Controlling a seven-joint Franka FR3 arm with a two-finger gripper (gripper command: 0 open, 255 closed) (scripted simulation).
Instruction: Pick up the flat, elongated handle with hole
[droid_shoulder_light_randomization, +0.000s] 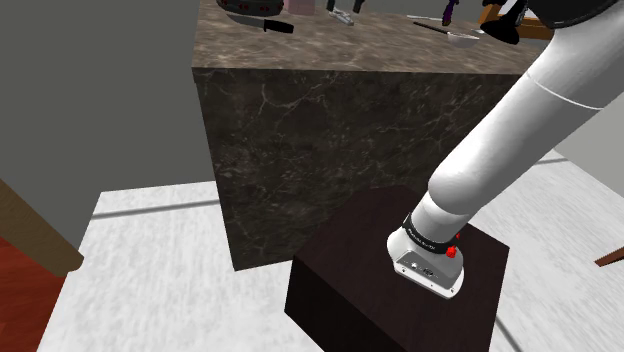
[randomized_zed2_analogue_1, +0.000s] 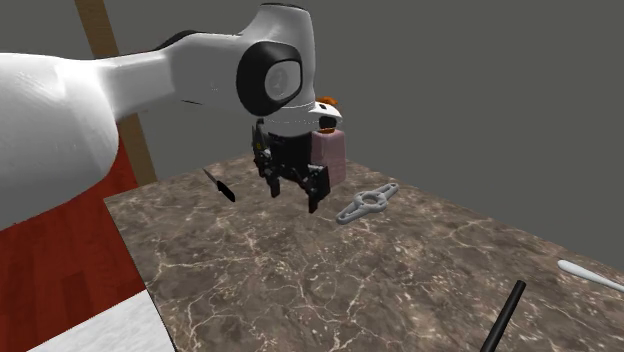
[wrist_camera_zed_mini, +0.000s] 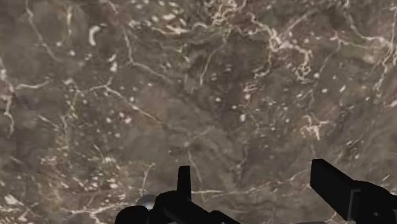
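1. Your gripper (randomized_zed2_analogue_1: 294, 197) hangs above the marble counter (randomized_zed2_analogue_1: 300, 290), its black fingers (wrist_camera_zed_mini: 337, 184) standing wide apart with nothing between them.
2. You find the grey flat handle (randomized_zed2_analogue_1: 367, 203) lying on the counter just beside the pink box (randomized_zed2_analogue_1: 331, 155).
3. Its long axis runs slantwise: one end sits near the pink box, and the other points away from it toward the second exterior view's right. A ring hole sits at its middle.
4. It lies off to one side of the fingers, untouched.
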